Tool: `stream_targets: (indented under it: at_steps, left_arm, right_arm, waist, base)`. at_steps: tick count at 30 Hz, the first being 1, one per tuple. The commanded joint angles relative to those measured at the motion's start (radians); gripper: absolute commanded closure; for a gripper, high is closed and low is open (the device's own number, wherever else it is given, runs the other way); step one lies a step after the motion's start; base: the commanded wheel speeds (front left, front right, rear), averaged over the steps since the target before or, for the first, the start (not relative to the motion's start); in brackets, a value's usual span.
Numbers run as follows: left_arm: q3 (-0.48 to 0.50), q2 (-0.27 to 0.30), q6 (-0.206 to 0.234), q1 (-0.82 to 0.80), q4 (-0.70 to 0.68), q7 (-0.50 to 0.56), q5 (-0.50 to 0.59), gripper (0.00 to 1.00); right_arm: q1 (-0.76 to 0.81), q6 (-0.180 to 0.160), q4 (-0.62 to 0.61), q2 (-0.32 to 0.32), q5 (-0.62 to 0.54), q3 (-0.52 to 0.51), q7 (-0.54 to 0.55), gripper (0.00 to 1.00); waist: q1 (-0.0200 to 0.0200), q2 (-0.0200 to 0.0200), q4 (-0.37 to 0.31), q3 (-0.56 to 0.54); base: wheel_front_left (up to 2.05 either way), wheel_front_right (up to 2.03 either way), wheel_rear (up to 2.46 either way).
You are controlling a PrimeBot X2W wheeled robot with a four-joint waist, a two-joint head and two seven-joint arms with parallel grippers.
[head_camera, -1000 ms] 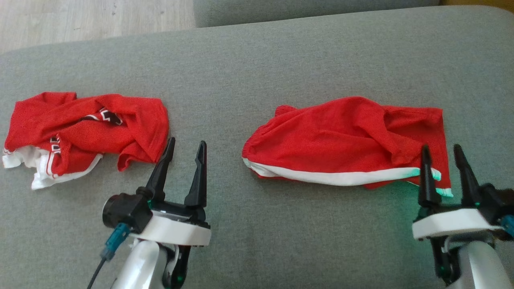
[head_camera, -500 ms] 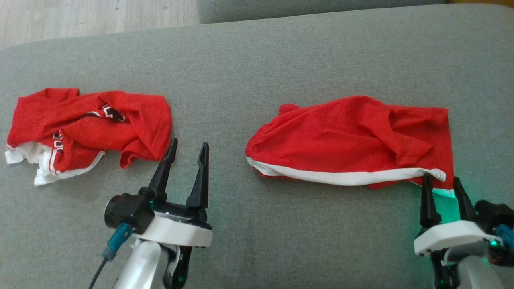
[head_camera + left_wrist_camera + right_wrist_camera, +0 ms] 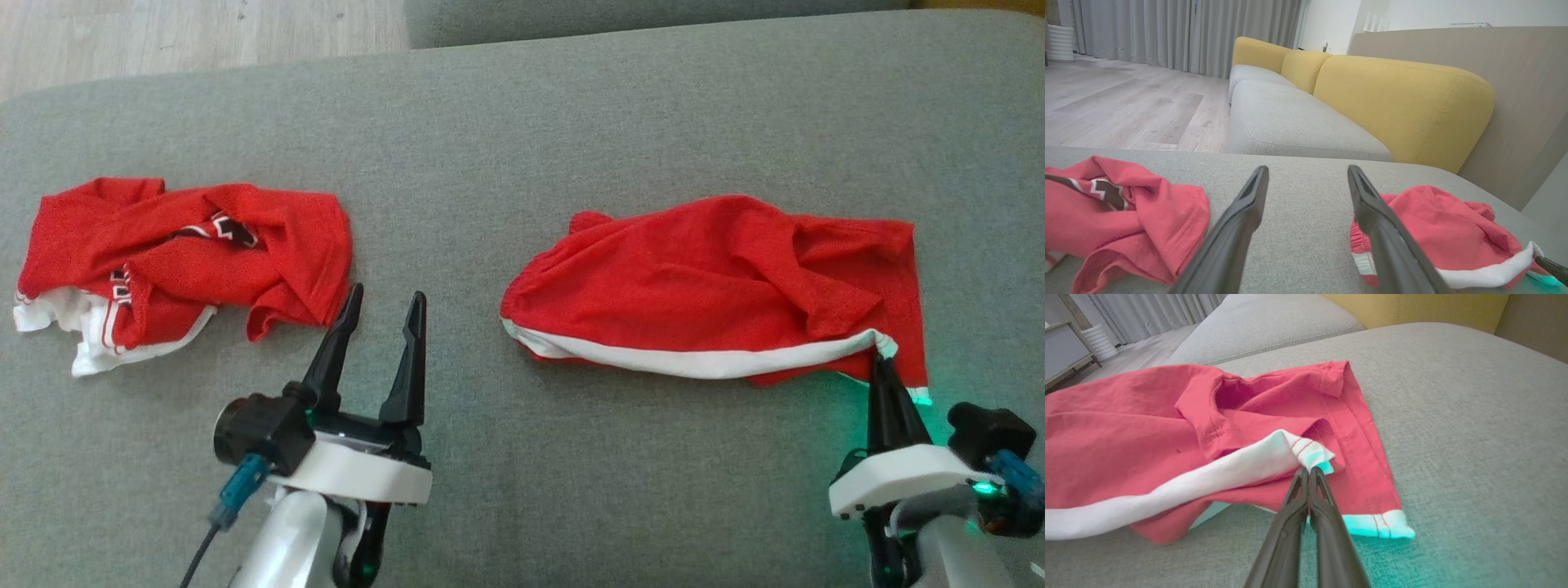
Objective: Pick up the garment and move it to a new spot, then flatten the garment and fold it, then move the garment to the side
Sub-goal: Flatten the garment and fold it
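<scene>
Where the right wrist view looks along the right pincer [image 3: 1308, 470], its fingers are pressed together on the turned-up corner of the white band [image 3: 1167, 490] of the red garment [image 3: 1126, 428], whereas the head view renders that pincer [image 3: 883, 356] as one dark spike at the near right corner of the garment [image 3: 702, 278] on the grey cushion [image 3: 522, 122]. The left pincer [image 3: 384, 298], fingers apart and empty, stands between this garment and a second red garment [image 3: 180, 253] to its left; its wrist view adds a yellow sofa back [image 3: 1404, 98]. How much cloth sits between the right fingertips is hidden; the second garment's dark print is folded in, unreadable.
</scene>
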Motion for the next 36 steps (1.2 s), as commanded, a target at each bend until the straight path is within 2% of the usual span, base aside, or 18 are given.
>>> stream_targets:
  at_steps: [1, 8, 16, 21, 22, 23, 26, 32, 36]
  left_arm:
    - [0.023, 0.002, -0.001, -0.041, -0.027, -0.005, 0.004, 0.00]
    - [0.027, 0.002, -0.002, -0.039, -0.025, -0.005, 0.006, 0.00]
    - [0.031, 0.002, -0.003, -0.039, -0.026, -0.005, 0.002, 0.00]
    - [0.030, 0.002, -0.003, -0.039, -0.026, -0.005, -0.001, 0.00]
    - [0.029, 0.002, -0.003, -0.039, -0.026, -0.005, -0.001, 0.00]
    - [0.029, 0.002, -0.003, -0.038, -0.026, -0.005, -0.001, 0.00]
    - [0.031, 0.002, -0.003, -0.035, -0.026, -0.005, -0.003, 0.00]
    - [0.038, 0.002, -0.002, -0.032, -0.030, -0.005, -0.004, 0.00]
    - [0.038, 0.002, -0.001, -0.029, -0.035, -0.005, -0.008, 0.00]
  right_arm:
    - [-0.040, -0.001, -0.025, -0.005, -0.013, 0.020, -0.018, 1.00]
    - [-0.036, -0.001, -0.053, -0.005, -0.038, -0.015, -0.026, 1.00]
    - [-0.029, -0.001, -0.091, -0.005, -0.072, -0.107, -0.030, 1.00]
    - [-0.024, -0.001, -0.084, -0.005, -0.072, -0.098, -0.028, 1.00]
    - [-0.024, -0.001, -0.084, -0.005, -0.074, -0.099, -0.029, 0.33]
    - [-0.023, -0.001, -0.088, -0.005, -0.076, -0.106, -0.029, 0.00]
    - [-0.021, -0.001, -0.113, -0.005, -0.081, -0.117, -0.030, 0.00]
    - [0.009, -0.001, -0.319, -0.005, -0.019, -0.060, -0.031, 0.00]
    - [0.051, -0.001, -0.338, -0.005, -0.008, -0.034, -0.031, 0.00]
  waist:
    - [0.0000, 0.0000, -0.001, -0.001]
    - [0.0000, 0.0000, -0.007, -0.004]
    - [0.0000, 0.0000, -0.012, -0.010]
    - [0.0000, 0.0000, -0.012, -0.013]
    - [0.0000, 0.0000, -0.011, -0.015]
    - [0.0000, 0.0000, -0.011, -0.016]
    - [0.0000, 0.0000, -0.009, -0.022]
    - [0.0000, 0.0000, -0.008, -0.029]
    - [0.0000, 0.0000, -0.005, -0.039]
  base:
    - [0.00, 0.00, 0.00]
    - [0.00, 0.00, 0.00]
    - [0.00, 0.00, 0.00]
    - [0.00, 0.00, 0.00]
    - [0.00, 0.00, 0.00]
    - [0.00, 0.00, 0.00]
    - [0.00, 0.00, 0.00]
    - [0.00, 0.00, 0.00]
    - [0.00, 0.00, 0.00]
